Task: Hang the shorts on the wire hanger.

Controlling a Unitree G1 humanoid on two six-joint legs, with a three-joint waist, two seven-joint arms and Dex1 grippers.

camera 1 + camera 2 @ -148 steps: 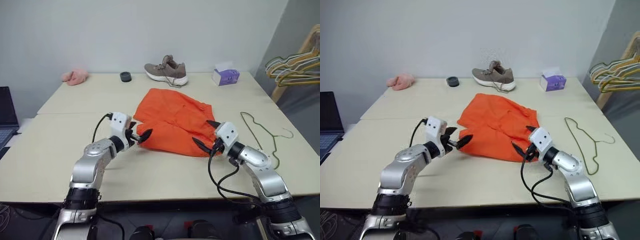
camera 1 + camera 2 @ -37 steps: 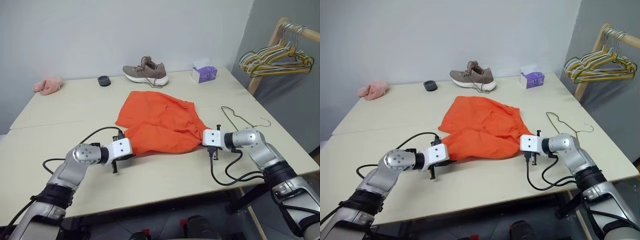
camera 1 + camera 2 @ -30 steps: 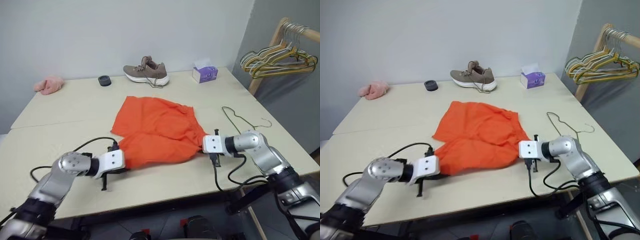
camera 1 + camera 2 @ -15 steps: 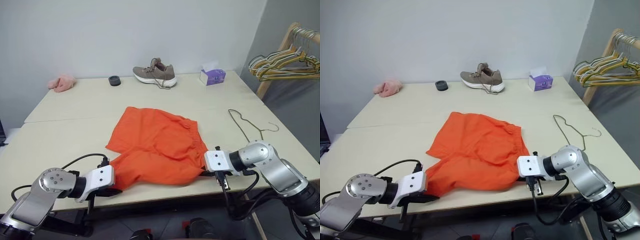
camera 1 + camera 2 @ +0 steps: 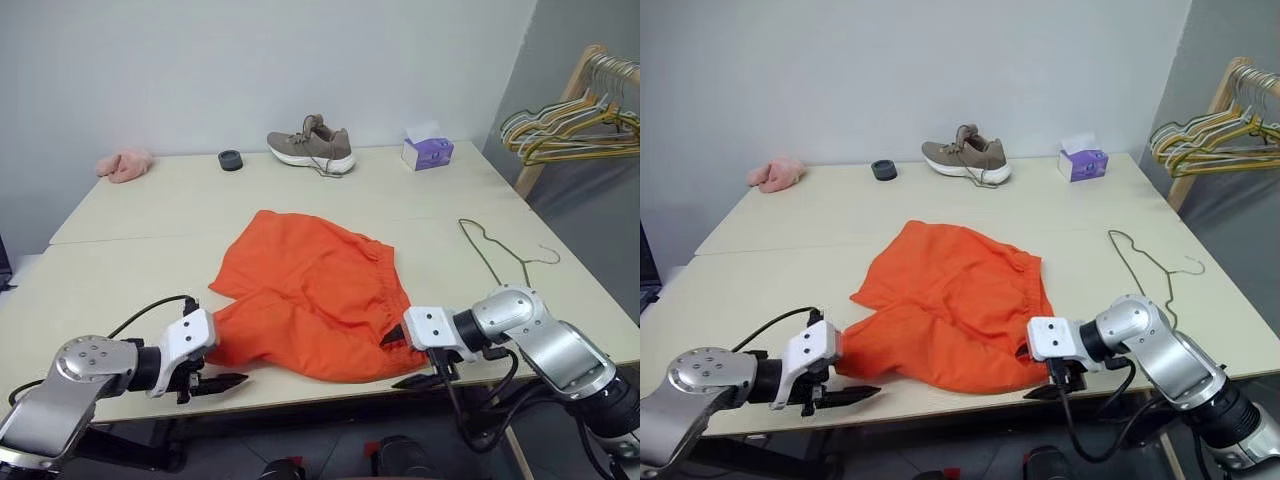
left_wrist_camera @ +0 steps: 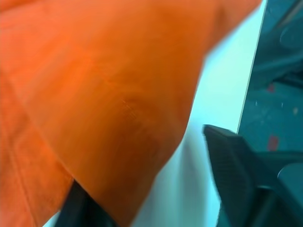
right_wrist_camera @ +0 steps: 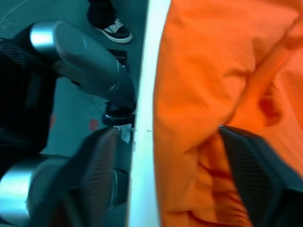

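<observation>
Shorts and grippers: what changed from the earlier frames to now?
The shorts were dragged to the table's near edge by both grippers, then let go: left gripper and right gripper now stand open. The wire hanger, shoe, tissue box stayed put.

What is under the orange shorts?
The shorts lie flat on the table, near its front edge. Whatever else might be beneath them is covered by the cloth.

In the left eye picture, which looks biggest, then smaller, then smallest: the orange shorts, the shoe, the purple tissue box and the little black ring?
1. the shorts
2. the shoe
3. the tissue box
4. the black ring

The shorts lie nearest the camera, which adds to their look.
</observation>
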